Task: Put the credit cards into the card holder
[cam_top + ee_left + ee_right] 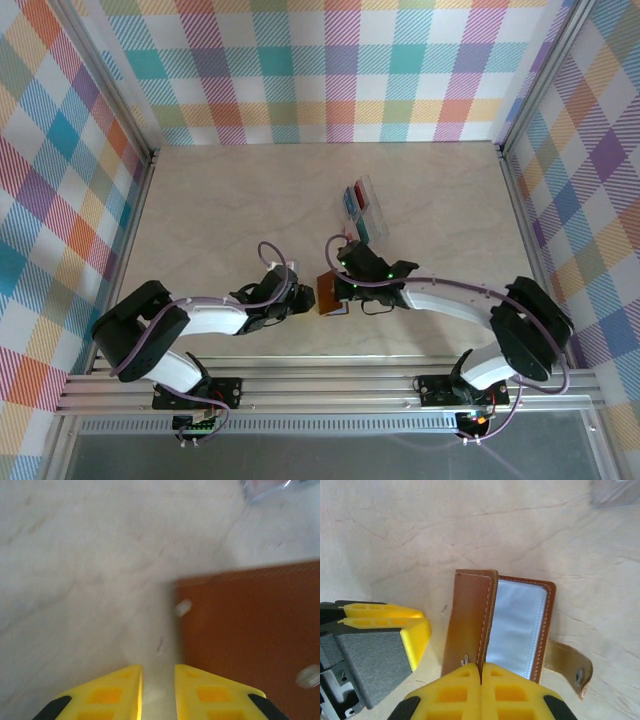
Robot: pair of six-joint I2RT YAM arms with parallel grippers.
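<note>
Marbled table (230, 200) is seen with a clear tray (378, 198) at one o'clock of its centre, and the credit cards (352, 205), red and blue, are kept in that tray. At six o'clock of the tray the card holder (470, 620) is laid open, and its raised leather cover is clamped between the closed fingers of the right gripper (480, 666). At nine o'clock of the holder, the left gripper (158, 669) is held slightly apart with nothing between its fingers.
</note>
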